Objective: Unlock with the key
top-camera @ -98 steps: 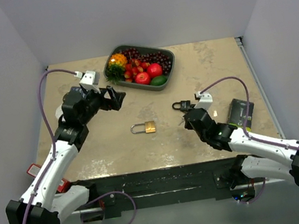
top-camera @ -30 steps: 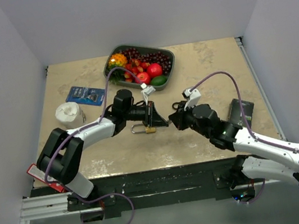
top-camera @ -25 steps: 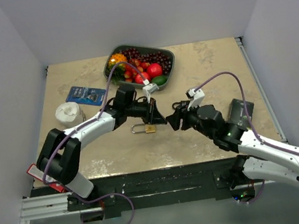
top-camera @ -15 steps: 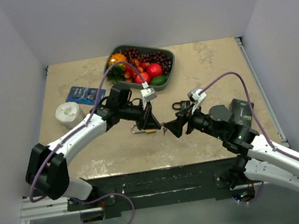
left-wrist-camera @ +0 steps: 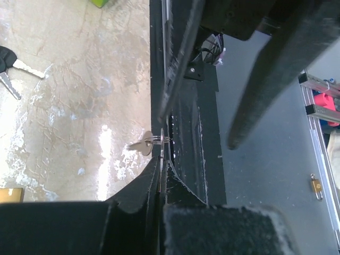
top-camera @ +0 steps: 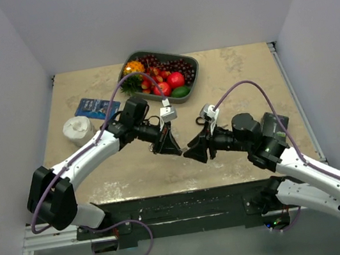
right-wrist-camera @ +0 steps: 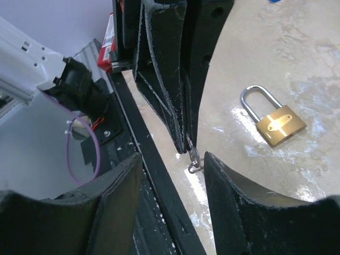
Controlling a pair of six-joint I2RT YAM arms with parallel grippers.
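A small silver key point(right-wrist-camera: 193, 157) on a wire ring sticks out of the tips of my left gripper point(top-camera: 172, 146), which is shut on it above the table's front middle. The same key point(left-wrist-camera: 139, 146) and its ring show just past the tips in the left wrist view. My right gripper point(top-camera: 194, 151) faces the left one, tip to tip, and is open; the key hangs in the gap between its fingers point(right-wrist-camera: 234, 196) without touching them. The brass padlock point(right-wrist-camera: 272, 121) lies flat on the table, shackle closed. From above, my left gripper hides it.
A grey tray point(top-camera: 196, 65) of fruit stands at the back. A blue packet point(top-camera: 97, 108) and a white roll point(top-camera: 78, 128) lie at the left. A dark device point(top-camera: 274, 125) sits under my right arm. Two black-headed keys point(left-wrist-camera: 10, 61) lie on the table.
My right gripper has opened, moved left and turned to face the left gripper. My left gripper, now shut on the key, has shifted toward the front.
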